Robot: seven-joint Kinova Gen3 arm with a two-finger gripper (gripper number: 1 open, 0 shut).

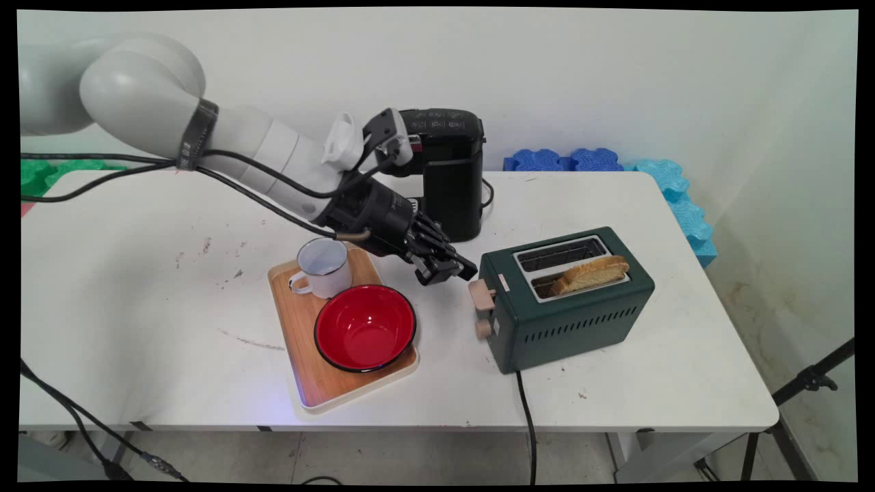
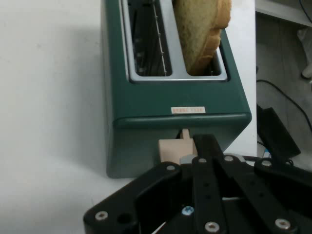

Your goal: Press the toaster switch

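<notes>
The arm (image 1: pixel 266 160) reaches down from the upper left, and its jaws hang low over the tabletop (image 1: pixel 137 307), just beside the left end of a dark green toaster (image 1: pixel 574 314) (image 2: pixel 146 102). The jaws look closed together, with nothing held between them. In the hand view their tips point at the beige lever (image 1: pixel 482 295) (image 2: pixel 173 148) on the end wall of the toaster. Whether they touch it cannot be told.

The toaster stands on the right half of the tabletop. One slice of bread (image 1: pixel 591 273) (image 2: pixel 200 34) sticks out, tilted, from the nearer slot, and the other slot is empty. A second beige knob (image 1: pixel 484 330) sits below the lever, and a black cable (image 1: pixel 525 424) runs from the toaster over the near edge.

The lever is probably stiff plastic on a spring, and small and smooth, so a push from above would suit it better than a pinch. The toaster seems light enough to slide if it is pushed sideways. The bread is soft and crumbly, and it is best taken by its flat sides.

To the left of the jaws, a wooden tray (image 1: pixel 301 369) carries a red bowl (image 1: pixel 366 326) and a white mug (image 1: pixel 322 268). A black coffee machine (image 1: pixel 448 178) stands near the wall.
</notes>
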